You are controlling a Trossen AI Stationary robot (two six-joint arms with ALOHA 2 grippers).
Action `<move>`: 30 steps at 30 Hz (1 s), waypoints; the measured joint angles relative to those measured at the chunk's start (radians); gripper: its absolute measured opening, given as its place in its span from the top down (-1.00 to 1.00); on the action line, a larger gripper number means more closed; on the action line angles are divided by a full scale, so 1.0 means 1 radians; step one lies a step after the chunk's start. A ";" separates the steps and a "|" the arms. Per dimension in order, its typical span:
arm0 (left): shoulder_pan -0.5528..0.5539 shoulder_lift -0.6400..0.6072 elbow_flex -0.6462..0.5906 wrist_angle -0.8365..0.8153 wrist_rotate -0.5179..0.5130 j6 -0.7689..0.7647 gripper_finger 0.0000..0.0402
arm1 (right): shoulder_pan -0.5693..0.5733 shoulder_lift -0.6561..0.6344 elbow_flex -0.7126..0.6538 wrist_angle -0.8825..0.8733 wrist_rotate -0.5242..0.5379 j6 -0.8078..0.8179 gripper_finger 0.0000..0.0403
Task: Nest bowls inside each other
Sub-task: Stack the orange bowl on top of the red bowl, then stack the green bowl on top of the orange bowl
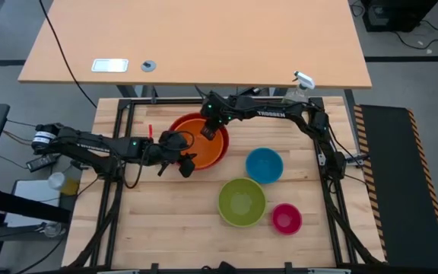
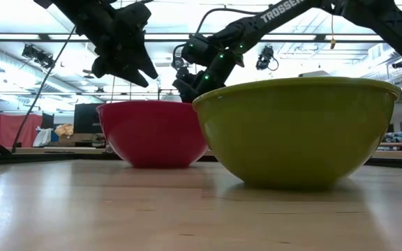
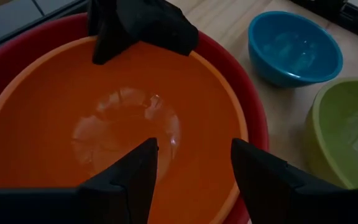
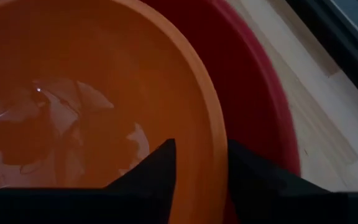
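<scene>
The orange bowl sits nested in the red bowl at the table's far middle. My right gripper is open at the orange bowl's far rim, one finger inside the bowl and one outside it, over the red bowl. My left gripper hovers open above the near left side of the orange bowl, touching nothing. The blue bowl, lime green bowl and pink bowl stand apart on the table to the right. My right gripper straddles the orange bowl's far rim, coming from above and slanting down from the far side. There is a gap between the rim and the inner finger. Whether the outer finger touches the rim, I cannot tell.
A clear spray bottle stands at the far right edge. In the low view the green bowl looms in front, the red bowl behind it. Bare wood lies at the near left of the table.
</scene>
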 joint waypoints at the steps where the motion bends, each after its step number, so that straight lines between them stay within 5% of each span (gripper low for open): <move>1: 0.000 0.000 0.000 0.000 0.000 0.000 -0.03 | 0.003 0.000 0.000 -0.006 0.005 0.000 0.25; 30: 0.021 -0.153 0.000 -0.047 -0.003 0.093 -0.03 | 0.015 -0.095 0.000 -0.146 0.120 -0.028 0.04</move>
